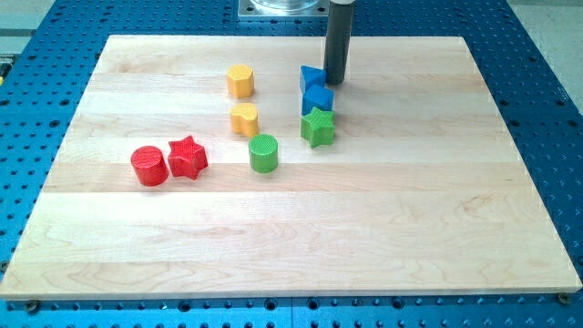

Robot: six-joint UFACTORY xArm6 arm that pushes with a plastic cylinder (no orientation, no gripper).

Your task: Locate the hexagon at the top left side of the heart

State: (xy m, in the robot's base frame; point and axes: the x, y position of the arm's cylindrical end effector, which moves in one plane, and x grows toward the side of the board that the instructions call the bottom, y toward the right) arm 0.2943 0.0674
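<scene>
While our tip (334, 84) rests touching the upper blue block (311, 78), no fingers exist to report. The yellow hexagon (240, 81) sits above the yellow heart (244, 118), apparently; shapes blur. Light, rigid, slides easily on the bench (364, 228): push its flat side.

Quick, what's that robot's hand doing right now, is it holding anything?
No hand: just a rod, holding nothing.
My tip rests on the board beside the upper blue block, on its right in the view; whether they touch cannot be told.
</scene>
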